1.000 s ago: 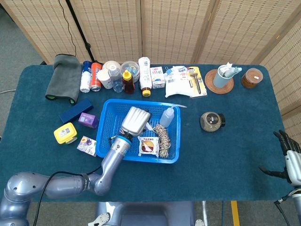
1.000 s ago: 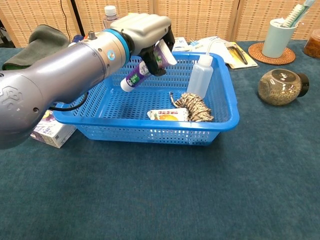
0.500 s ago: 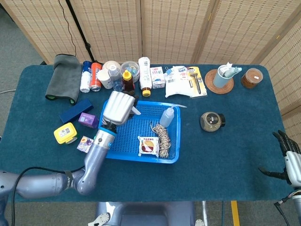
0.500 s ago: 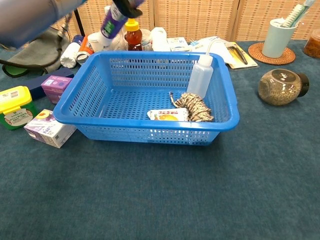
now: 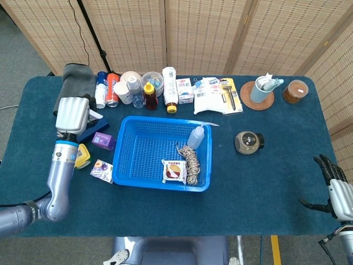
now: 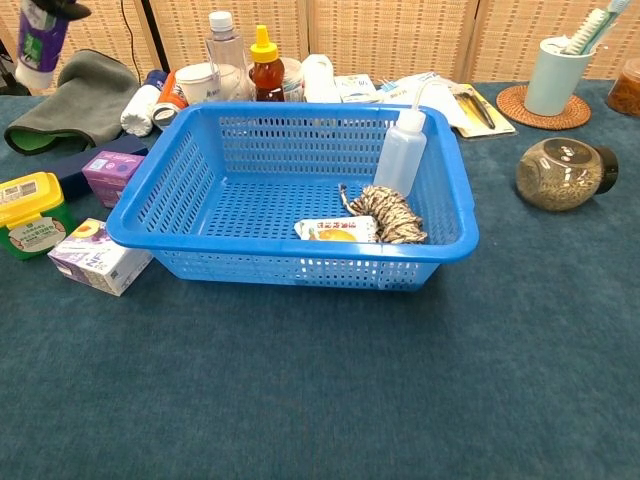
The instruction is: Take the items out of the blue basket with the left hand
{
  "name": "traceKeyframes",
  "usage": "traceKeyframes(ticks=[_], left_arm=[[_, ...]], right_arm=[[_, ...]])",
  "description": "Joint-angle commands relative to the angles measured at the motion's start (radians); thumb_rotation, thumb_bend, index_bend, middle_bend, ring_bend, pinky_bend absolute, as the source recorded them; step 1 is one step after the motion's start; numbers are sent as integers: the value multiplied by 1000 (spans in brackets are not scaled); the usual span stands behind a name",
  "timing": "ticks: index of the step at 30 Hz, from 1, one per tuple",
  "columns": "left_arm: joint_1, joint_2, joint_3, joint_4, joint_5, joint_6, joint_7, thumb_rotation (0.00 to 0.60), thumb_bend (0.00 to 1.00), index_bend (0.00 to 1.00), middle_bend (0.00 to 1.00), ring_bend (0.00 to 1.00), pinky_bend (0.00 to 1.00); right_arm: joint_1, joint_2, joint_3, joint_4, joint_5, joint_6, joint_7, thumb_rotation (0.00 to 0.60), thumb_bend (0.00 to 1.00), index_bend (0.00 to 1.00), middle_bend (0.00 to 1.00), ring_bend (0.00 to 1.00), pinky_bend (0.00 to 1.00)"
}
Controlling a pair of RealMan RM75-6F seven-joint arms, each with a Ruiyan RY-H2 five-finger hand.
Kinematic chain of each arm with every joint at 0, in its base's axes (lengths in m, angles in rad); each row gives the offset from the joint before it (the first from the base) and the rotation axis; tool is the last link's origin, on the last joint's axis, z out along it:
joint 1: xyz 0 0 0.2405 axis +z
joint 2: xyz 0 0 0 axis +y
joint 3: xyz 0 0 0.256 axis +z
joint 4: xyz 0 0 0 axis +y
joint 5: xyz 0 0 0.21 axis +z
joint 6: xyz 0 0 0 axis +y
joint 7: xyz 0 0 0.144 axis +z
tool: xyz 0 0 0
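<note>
Three items remain in the blue basket: squeeze bottle, twine, snack packet. My left hand, a second ago inside the basket, now grips the purple tube clear of it, above the surface's left side. One more removal nearly complete. My right hand idles, fingers spread.

The left arm is a smooth grey-silver tube with a blue ring at the wrist. The left hand has a pale silver back. The right hand has black fingers and a light grey palm shell.
</note>
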Motion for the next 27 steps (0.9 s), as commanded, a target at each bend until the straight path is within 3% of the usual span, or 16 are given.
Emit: traceKeyframes(ticks=[1, 11, 13, 14, 17, 18, 19, 20, 23, 27], left_arm=[[32, -26, 31, 128, -45, -67, -85, 600, 1000, 826, 558, 597, 806], [39, -142, 64, 355, -104, -169, -147, 600, 1000, 808, 539, 542, 798], [39, -151, 64, 375, -123, -189, -143, 600, 994, 735, 465, 452, 724], [40, -153, 65, 376, -135, -199, -140, 600, 966, 642, 383, 373, 648], [37, -142, 67, 362, -185, -259, -124, 600, 762, 252, 91, 116, 418], [36, -136, 68, 356, -193, -275, -123, 600, 678, 118, 25, 45, 331], [35, -128, 69, 347, -197, -295, -127, 600, 626, 58, 4, 16, 273], [35, -120, 69, 338, -195, -307, -134, 600, 552, 9, 0, 0, 199], [45, -93, 58, 288, -144, -284, -180, 600, 411, 0, 0, 0, 67], [60, -69, 52, 237, -98, -238, -208, 600, 384, 0, 0, 0, 2]], right_arm=[[2, -2, -3, -2, -4, -3, -5, 600, 0, 0, 0, 0, 0], [9, -10, -7, -1, 3, -14, -20, 600, 0, 0, 0, 0, 0], [11, -10, -8, 0, 4, -19, -21, 600, 0, 0, 0, 0, 0], [12, -11, -8, 0, 4, -20, -20, 600, 0, 0, 0, 0, 0], [13, -11, -8, 0, 6, -22, -20, 600, 0, 0, 0, 0, 0], [14, -11, -8, 0, 7, -22, -19, 600, 0, 0, 0, 0, 0], [14, -10, -8, 0, 8, -23, -17, 600, 0, 0, 0, 0, 0], [14, -10, -9, 1, 6, -24, -15, 600, 0, 0, 0, 0, 0], [15, -6, -11, 0, 0, -25, -3, 600, 0, 0, 0, 0, 0], [14, -5, -9, -2, 3, -21, 1, 600, 0, 0, 0, 0, 0]])
